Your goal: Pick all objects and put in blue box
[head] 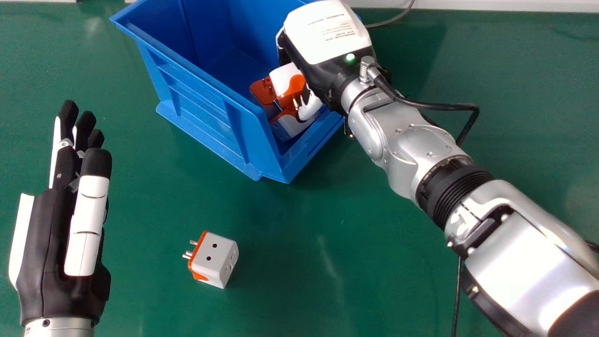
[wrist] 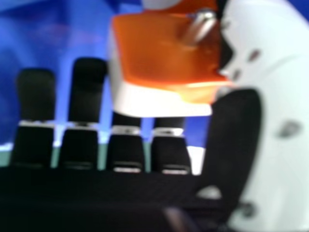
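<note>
My right hand (head: 323,70) is at the right side of the blue box (head: 201,93), its thumb inside beside several orange-and-white plug adapters (head: 287,80). In the right hand view, the fingers of my right hand (wrist: 79,145) are fairly straight, and an adapter (wrist: 159,58) lies between them and the thumb, covering some fingertips. Whether it touches them is unclear. One white adapter with an orange face (head: 215,260) lies on the green table, its metal pins toward the left. My left hand (head: 44,243) is open, left of that adapter, holding nothing.
The green table (head: 281,262) extends around the box, with bare surface in front of it. My right forearm crosses the right part of the table. A dark cable (head: 456,299) hangs beneath it, and another cable (head: 393,19) runs behind the box.
</note>
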Robot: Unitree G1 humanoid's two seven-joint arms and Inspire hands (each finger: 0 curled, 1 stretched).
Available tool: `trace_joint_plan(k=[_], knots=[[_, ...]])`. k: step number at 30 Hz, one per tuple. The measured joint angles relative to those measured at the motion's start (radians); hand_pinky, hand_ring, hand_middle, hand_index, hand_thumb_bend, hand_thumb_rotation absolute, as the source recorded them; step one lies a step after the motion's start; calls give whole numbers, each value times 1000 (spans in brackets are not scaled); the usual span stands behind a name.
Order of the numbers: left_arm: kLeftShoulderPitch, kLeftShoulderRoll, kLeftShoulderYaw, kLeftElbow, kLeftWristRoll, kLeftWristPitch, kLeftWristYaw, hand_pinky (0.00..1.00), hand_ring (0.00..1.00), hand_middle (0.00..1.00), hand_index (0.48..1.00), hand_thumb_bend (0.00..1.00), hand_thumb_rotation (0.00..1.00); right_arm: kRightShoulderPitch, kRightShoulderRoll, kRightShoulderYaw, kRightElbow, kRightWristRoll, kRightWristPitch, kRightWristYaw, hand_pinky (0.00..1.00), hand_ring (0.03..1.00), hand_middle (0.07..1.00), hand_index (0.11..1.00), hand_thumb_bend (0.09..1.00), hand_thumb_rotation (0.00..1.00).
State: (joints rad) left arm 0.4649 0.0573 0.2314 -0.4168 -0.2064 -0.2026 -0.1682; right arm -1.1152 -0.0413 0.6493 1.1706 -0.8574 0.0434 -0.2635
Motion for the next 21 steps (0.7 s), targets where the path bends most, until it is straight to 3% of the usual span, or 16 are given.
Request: trace_joint_plan(k=[5,7,9,12,17,21], knots=[[0,0,0,0,0,1,0,1000,1000,1000,1000,751,997,1,1,6,0,-4,5,-34,352,461,581,492,489,0],[0,0,0,0,0,1,0,1000,1000,1000,1000,749,996,1,1,11,0,-4,6,-35,369,509,616,492,486,0],[0,0,-1,-1,0,1,0,1000,1000,1000,1000,748,997,1,1,12,0,-3,5,-35,397,600,686,579,470,0],[1,-2,-5,-8,0,11,8,1000,1000,1000,1000,748,996,1,0,11,-2,0,5,-23,474,662,730,635,576,0],[2,-3,-11,-10,1,15,16,1000,1000,1000,1000,752,990,1,-1,12,-3,-1,11,0,649,780,821,760,782,136],[2,-3,-12,-10,1,15,17,1000,1000,1000,1000,759,983,1,-1,19,-3,-9,18,5,701,812,845,794,829,195]])
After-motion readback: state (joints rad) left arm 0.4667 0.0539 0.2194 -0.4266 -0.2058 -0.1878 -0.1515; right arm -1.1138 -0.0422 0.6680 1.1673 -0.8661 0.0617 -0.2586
